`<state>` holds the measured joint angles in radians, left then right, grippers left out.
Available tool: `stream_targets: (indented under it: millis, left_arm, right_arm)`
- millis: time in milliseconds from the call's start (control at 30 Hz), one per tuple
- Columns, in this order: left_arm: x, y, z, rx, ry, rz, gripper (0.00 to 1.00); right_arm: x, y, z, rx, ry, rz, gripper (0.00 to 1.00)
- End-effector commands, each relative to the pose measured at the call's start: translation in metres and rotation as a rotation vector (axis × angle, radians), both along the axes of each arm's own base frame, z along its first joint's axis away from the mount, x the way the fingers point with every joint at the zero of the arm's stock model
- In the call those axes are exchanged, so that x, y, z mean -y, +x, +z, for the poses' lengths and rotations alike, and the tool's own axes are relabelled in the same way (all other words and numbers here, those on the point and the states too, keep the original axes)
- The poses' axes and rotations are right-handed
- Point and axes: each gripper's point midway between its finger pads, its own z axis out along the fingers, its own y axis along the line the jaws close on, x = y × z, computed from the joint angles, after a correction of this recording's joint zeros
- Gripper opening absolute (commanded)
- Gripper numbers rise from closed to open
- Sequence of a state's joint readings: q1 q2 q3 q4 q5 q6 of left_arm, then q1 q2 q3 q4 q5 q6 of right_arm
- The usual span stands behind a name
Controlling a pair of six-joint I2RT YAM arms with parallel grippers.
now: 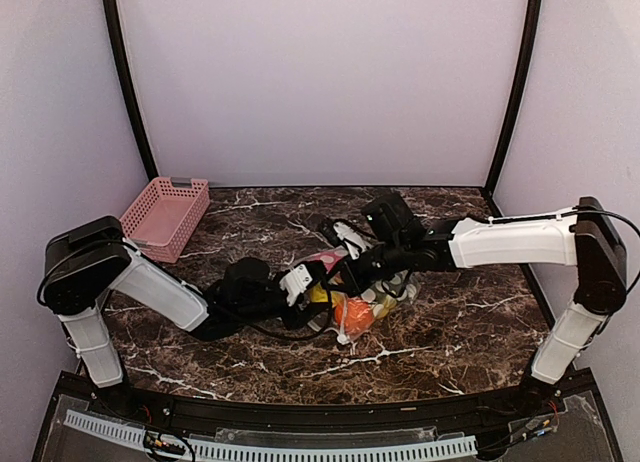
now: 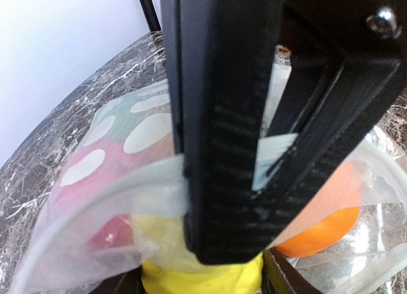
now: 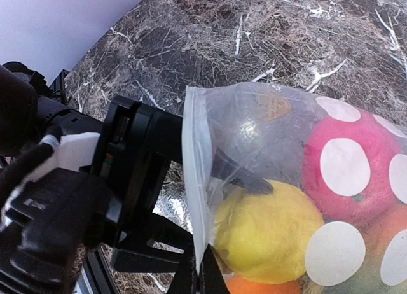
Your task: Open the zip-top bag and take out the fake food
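Observation:
The zip-top bag (image 1: pixel 392 294) lies mid-table with its mouth toward my left arm. My right gripper (image 1: pixel 342 270) is shut on the bag's zip lip (image 3: pixel 194 179), its fingertips (image 3: pixel 206 278) pinching the strip; it fills the left wrist view (image 2: pixel 222 179). My left gripper (image 1: pixel 325 290) reaches into the mouth, with the yellow fruit (image 2: pixel 203 278) between its fingers and one finger (image 3: pixel 245 178) lying on that fruit (image 3: pixel 267 237) inside the bag. A magenta-red ball (image 3: pixel 375 141) and an orange ball (image 2: pixel 318 233) sit inside. The banana and green bit are not clear to see.
A pink slotted basket (image 1: pixel 165 217) stands at the back left of the marble table (image 1: pixel 470 332). The two arms meet over the bag in the middle. Walls close off the back and both sides.

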<state>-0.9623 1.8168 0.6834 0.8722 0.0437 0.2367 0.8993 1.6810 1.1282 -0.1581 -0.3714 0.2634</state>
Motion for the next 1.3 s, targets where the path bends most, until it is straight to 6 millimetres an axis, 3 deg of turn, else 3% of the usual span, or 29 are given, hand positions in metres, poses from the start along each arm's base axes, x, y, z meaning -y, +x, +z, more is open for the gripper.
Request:
stream_targets:
  millis: [0,367,600,767,900,1033,1267]
  left_arm:
    - [-0.006,-0.007,0.031,0.066,-0.054,-0.013,0.34]
    - [-0.015,-0.023,0.032,0.036,-0.050,-0.050,0.32]
    - [-0.023,-0.034,0.055,0.051,-0.107,-0.055,0.32]
    - [-0.026,-0.035,0.092,0.054,-0.185,-0.038,0.32]
    - [-0.032,-0.034,0.109,0.021,-0.221,-0.021,0.32]
    - [-0.057,-0.011,0.122,-0.078,-0.319,0.093,0.32]
    - [-0.147,0.052,0.156,-0.142,-0.499,0.428,0.32]
  right_arm:
    - [0.001,0.001,0.020,0.053,0.035,-0.007,0.00]
    - [0.024,0.028,0.065,0.178,0.067,-0.124,0.00]
    - [0.025,0.027,0.045,0.136,0.053,-0.108,0.00]
    - [0.024,0.024,0.033,0.108,0.050,-0.100,0.00]
    - [0.025,0.027,0.031,0.115,0.038,-0.101,0.00]
    - [0.026,0.029,0.034,0.125,0.044,-0.102,0.00]
    - [0.030,0.028,0.036,0.131,0.051,-0.097,0.00]
